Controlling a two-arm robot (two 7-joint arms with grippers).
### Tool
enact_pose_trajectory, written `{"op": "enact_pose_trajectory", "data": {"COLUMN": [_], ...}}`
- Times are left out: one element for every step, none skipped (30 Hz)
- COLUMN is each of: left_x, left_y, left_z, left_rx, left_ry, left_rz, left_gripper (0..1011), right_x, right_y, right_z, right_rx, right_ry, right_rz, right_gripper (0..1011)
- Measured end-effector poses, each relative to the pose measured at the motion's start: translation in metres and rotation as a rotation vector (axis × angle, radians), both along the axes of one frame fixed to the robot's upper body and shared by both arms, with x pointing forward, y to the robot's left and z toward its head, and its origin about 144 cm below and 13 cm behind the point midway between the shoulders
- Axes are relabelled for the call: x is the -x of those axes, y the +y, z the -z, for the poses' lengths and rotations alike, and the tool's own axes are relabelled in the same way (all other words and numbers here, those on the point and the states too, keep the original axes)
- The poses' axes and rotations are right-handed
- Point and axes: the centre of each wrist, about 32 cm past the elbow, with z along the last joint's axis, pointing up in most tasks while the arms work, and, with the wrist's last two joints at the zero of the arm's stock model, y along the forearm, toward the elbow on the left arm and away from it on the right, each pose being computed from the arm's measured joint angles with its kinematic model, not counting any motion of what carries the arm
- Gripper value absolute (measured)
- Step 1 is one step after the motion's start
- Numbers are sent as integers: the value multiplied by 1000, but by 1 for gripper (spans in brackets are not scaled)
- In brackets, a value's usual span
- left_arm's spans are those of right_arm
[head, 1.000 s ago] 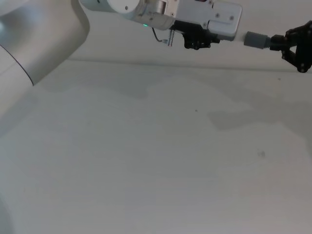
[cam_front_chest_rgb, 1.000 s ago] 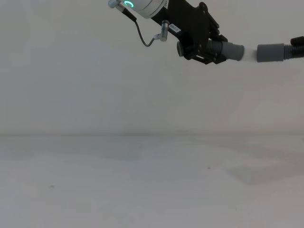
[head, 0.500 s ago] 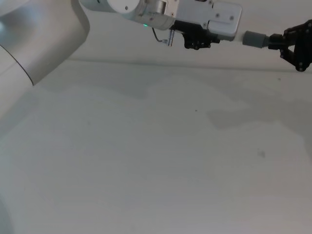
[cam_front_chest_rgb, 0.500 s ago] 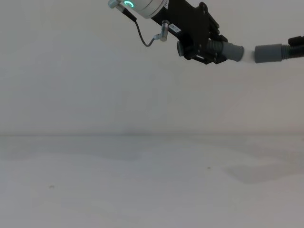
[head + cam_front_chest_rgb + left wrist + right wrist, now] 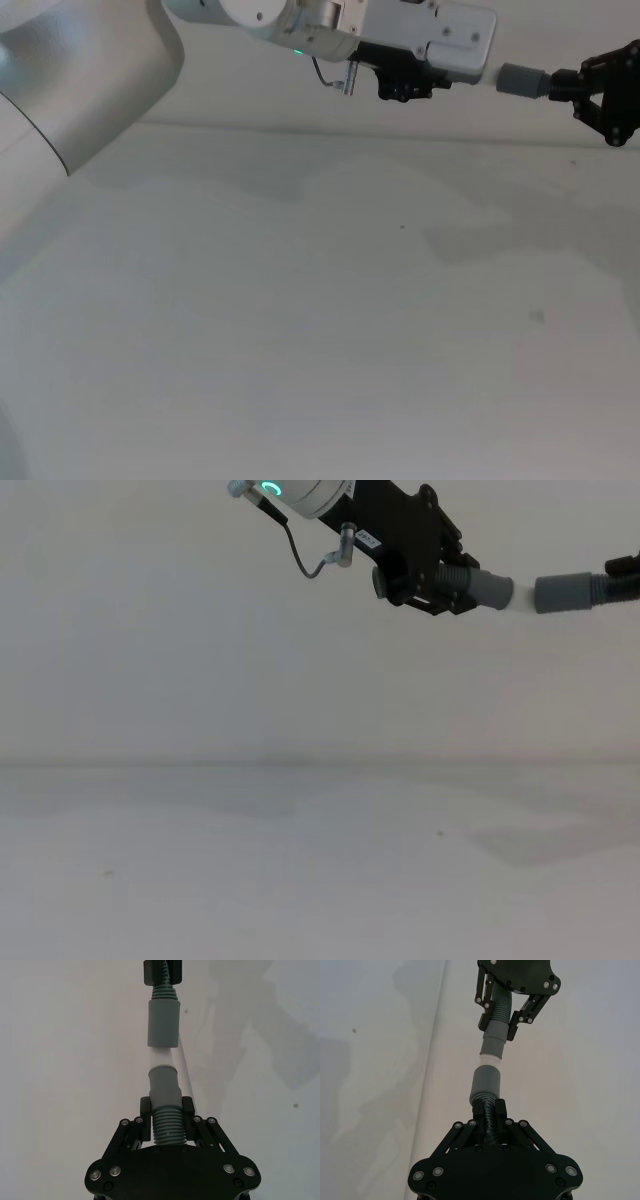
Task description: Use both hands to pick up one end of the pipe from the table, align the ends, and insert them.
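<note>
Both grippers were raised well above the white table, facing each other, each clamped on one pipe piece. Closed on the ribbed section of its piece, the left gripper had a smooth grey collar and a pale whitish tip sticking out ahead of its fingertips. Directly opposite, the right gripper was shut around the dark corrugated hose, whose wider grey cuff projected just past its fingers toward the other gripper. In the left wrist view the whitish tip met the mouth of the cuff, the two pieces lying in one straight line; how far the tip sat inside could not be told. Seen from the chest, the tip filled the short space between the collar beyond the left gripper and the cuff ahead of the right gripper. A green ring light glowed on the left wrist
</note>
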Motion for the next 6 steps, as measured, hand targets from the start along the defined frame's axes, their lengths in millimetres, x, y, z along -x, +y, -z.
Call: {"op": "enact_pose_trajectory", "data": {"left_x": [0,0,0,0,0,0], "left_y": [0,0,0,0,0,0], "left_z": [0,0,0,0,0,0], "left_rx": [0,0,0,0,0,0], "left_ry": [0,0,0,0,0,0], "left_rz": [0,0,0,0,0,0], "left_gripper": [352,352,352,352,352,352], "right_x": [0,0,0,0,0,0], "right_y": [0,0,0,0,0,0], "right_z": [0,0,0,0,0,0], "right_rx": [0,0,0,0,0,0], "right_ry": [0,0,0,0,1,1], "right_rz": [0,0,0,0,0,0], "right_gripper": [137,136,137,137,137,137]}}
